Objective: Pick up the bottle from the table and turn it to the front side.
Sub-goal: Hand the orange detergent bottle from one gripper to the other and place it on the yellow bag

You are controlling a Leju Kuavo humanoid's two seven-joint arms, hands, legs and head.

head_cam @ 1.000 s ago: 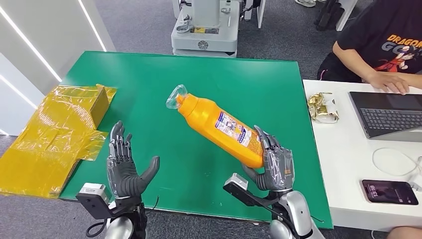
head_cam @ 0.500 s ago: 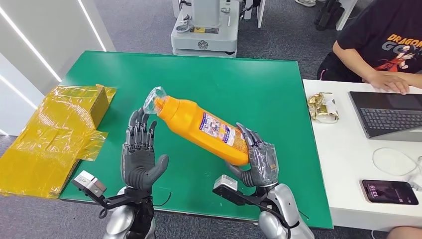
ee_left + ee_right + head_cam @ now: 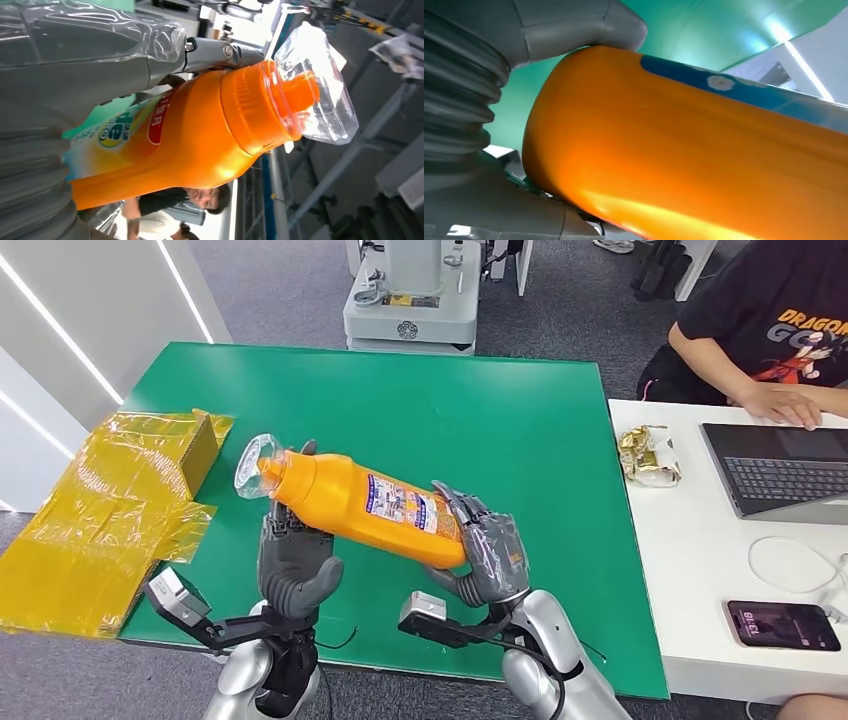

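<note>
Green tabletop (image 3: 520, 420) fills the middle of the scene, with crumpled yellow wrapping (image 3: 100, 510) hanging over its left edge and a person (image 3: 770, 330) at a white desk (image 3: 690, 570) past its right edge. Above the near edge, an orange bottle (image 3: 360, 505) is held off the surface, lying tilted with its clear-wrapped cap toward the left. The right hand (image 3: 480, 555) grips its base, fingers closed around it, while the left hand (image 3: 293, 560) sits under the neck end with fingers up against it, though whether it actually grips cannot be told.

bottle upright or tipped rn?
Tipped: the bottle lies nearly sideways off the table, base in the right hand, capped neck over the left hand.
</note>
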